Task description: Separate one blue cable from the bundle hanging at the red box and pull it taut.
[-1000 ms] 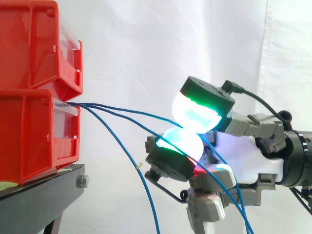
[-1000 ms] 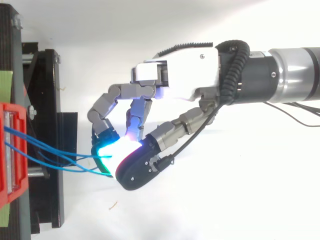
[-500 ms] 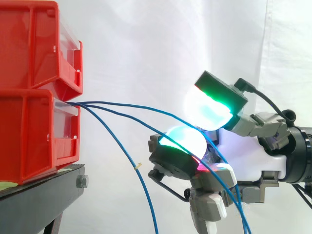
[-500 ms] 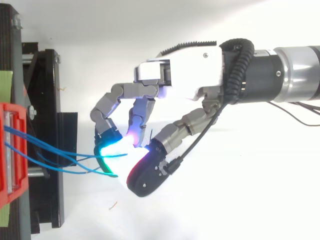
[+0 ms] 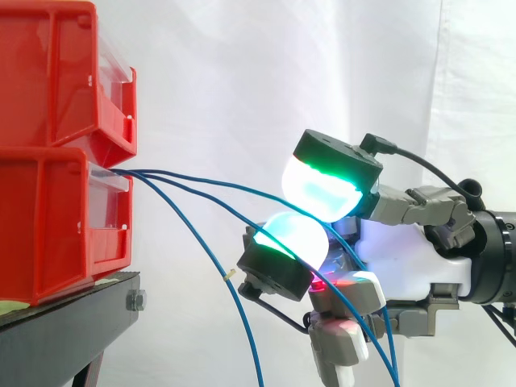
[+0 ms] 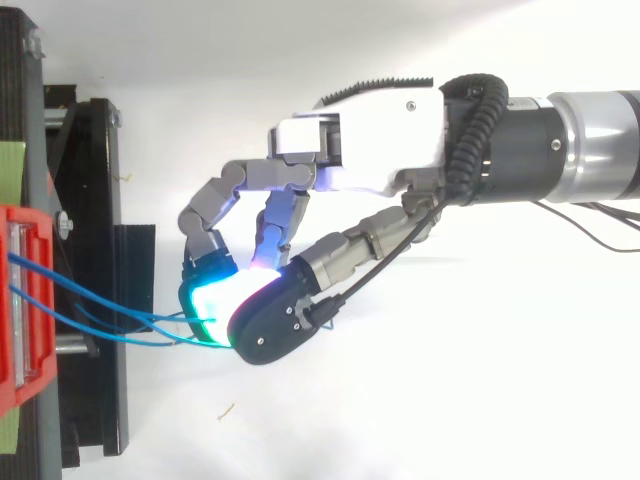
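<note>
The robot's hand (image 5: 407, 262) closes its fingers (image 5: 321, 187) on a blue cable (image 5: 218, 183) beside stacked bins in front of a white curtain (image 5: 258, 72). In the side view two glowing pads, green at the rim and cyan-white across the face, press together from above and below, and the strand appears to pass between them, though the glow makes the exact contact hard to see.

The cable leaves the front lip of the lower red box (image 5: 56, 226), where the bundle (image 5: 141, 174) emerges, and runs in a shallow arc to the pinch, then drops past the palm towards the lower edge of the view. The other strands sag more steeply, one falling almost straight down, well apart from the hand.

The red box sits at the front edge of the black stand (image 5: 72, 310), under an upper red bin (image 5: 56, 72). From above, the hand (image 6: 370, 150) reaches in from the right, its fingers curled towards the box.
</note>
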Action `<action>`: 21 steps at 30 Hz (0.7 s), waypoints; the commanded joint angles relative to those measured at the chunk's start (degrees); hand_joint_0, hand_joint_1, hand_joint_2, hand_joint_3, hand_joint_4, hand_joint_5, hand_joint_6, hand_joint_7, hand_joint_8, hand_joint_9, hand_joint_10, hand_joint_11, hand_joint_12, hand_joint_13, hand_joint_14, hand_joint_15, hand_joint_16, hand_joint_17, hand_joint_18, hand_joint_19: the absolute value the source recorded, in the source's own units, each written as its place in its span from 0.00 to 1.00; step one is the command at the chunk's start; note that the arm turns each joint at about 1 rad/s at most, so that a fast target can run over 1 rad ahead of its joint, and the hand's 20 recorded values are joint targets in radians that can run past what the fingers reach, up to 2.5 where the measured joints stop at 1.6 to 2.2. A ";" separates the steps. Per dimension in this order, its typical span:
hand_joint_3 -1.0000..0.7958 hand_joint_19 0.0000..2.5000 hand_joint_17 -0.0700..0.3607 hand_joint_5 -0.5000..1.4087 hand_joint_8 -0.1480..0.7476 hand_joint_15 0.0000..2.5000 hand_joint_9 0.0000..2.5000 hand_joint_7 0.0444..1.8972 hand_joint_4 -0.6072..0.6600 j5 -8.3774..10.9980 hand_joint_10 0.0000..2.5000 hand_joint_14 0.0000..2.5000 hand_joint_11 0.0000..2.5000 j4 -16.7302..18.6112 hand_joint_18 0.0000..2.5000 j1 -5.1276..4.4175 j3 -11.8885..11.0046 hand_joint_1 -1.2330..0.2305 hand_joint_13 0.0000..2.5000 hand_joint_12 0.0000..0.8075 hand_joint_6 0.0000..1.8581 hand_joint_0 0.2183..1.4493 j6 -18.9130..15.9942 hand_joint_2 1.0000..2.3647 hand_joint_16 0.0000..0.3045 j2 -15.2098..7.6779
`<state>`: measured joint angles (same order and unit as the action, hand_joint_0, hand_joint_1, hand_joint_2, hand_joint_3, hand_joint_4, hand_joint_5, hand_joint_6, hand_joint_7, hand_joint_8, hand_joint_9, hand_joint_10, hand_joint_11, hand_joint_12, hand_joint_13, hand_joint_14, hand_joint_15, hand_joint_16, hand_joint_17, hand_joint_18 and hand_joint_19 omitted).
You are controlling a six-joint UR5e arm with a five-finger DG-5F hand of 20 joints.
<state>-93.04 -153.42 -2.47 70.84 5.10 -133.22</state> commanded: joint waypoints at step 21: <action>0.38 0.24 0.40 0.15 0.48 0.28 0.49 0.65 0.29 0.23 0.01 0.01 0.42 -0.30 0.38 -0.25 0.00 0.29 0.46 0.42 0.48 0.40 -0.35 0.01 0.15 0.06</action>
<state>-92.82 -153.68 -2.71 70.84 4.92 -133.18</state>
